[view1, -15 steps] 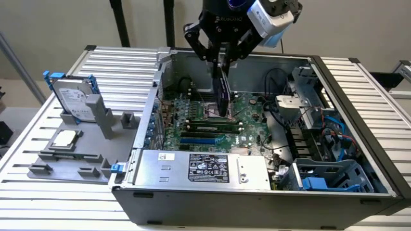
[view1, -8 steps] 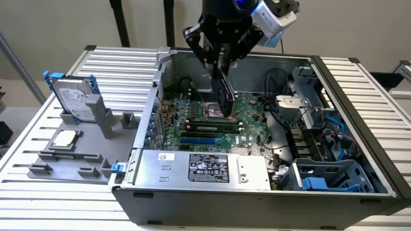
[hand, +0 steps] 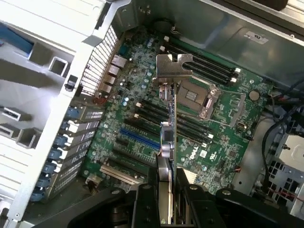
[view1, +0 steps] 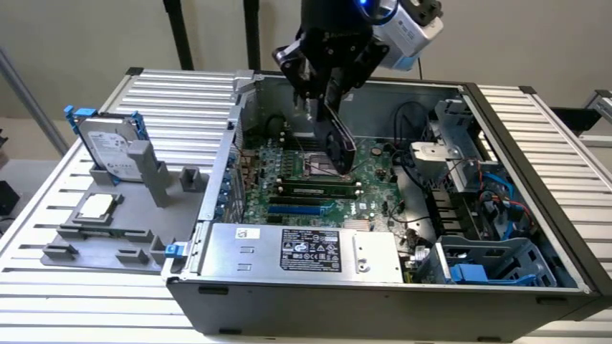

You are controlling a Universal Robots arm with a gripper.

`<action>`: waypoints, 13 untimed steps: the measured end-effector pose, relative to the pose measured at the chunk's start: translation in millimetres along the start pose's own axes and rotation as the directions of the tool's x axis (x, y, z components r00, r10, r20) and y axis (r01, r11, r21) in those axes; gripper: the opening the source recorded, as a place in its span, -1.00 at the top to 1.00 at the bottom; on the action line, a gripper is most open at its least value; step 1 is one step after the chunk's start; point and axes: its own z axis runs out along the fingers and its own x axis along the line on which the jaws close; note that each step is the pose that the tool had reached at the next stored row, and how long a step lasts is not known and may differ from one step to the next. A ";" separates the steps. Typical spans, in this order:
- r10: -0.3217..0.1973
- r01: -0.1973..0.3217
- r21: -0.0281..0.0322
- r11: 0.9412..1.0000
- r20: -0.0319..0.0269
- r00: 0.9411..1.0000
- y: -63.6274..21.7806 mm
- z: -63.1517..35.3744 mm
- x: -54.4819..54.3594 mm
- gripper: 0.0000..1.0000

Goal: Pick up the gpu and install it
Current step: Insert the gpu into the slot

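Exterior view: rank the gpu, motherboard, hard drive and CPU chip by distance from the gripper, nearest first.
1. gpu: clamped in the gripper, hanging edge-on.
2. motherboard: just below the card.
3. hard drive: upright on the grey fixture, at the exterior view's left.
4. CPU chip: same fixture, on the camera's side of the drive, farthest.

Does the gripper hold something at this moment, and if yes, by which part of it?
Yes, the graphics card. The fingers pinch its two flat sides, near the middle of the card.
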 end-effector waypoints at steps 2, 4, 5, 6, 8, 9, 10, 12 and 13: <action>-0.035 0.035 0.000 0.999 -0.002 0.999 0.0 0.8 0.0 1.00; -0.072 0.072 -0.001 0.997 -0.004 0.997 -0.1 1.7 0.0 1.00; -0.090 0.090 -0.001 0.996 -0.005 0.996 -0.1 2.2 0.0 1.00; -0.108 0.108 -0.002 0.994 -0.005 0.994 -0.1 2.6 0.0 1.00; -0.144 0.144 -0.002 0.990 -0.007 0.990 -0.2 3.6 0.0 1.00; -0.161 0.161 -0.003 0.987 -0.008 0.987 -0.2 4.1 0.0 1.00; -0.179 0.179 -0.003 0.984 -0.009 0.984 -0.2 4.7 0.0 1.00; -0.215 0.215 -0.004 0.977 -0.011 0.976 -0.3 6.0 0.1 1.00; -0.232 0.232 -0.004 0.973 -0.011 0.973 -0.4 6.9 0.1 1.00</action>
